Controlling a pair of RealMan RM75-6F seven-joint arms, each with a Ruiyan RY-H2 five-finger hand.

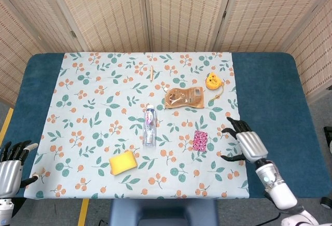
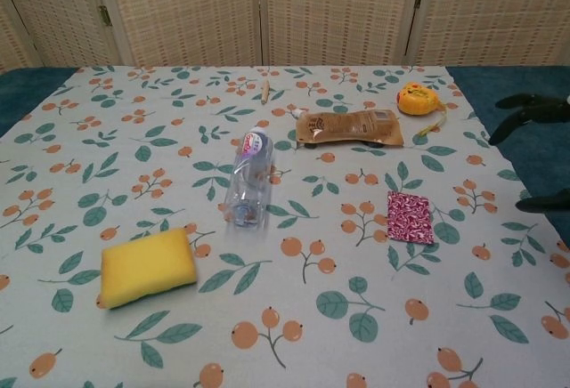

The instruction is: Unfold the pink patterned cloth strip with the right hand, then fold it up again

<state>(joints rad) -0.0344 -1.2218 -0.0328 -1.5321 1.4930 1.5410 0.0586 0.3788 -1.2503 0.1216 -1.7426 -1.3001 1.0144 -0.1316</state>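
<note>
Right hand (image 1: 247, 142) sits low on the right of the head view, just right of the cloth (image 1: 201, 140), with its fingers spread and holding nothing. From the middle, the cloth lies folded and flat on the table (image 1: 270, 88), right of the bottle (image 1: 149, 125). To do this step well, I think the fingers should come down on one edge and pinch only the top layer. Left hand (image 1: 10, 171) is cut off at the lower left corner, fingers apart. On the right edge of the chest view, only dark fingertips (image 2: 534, 108) show.
</note>
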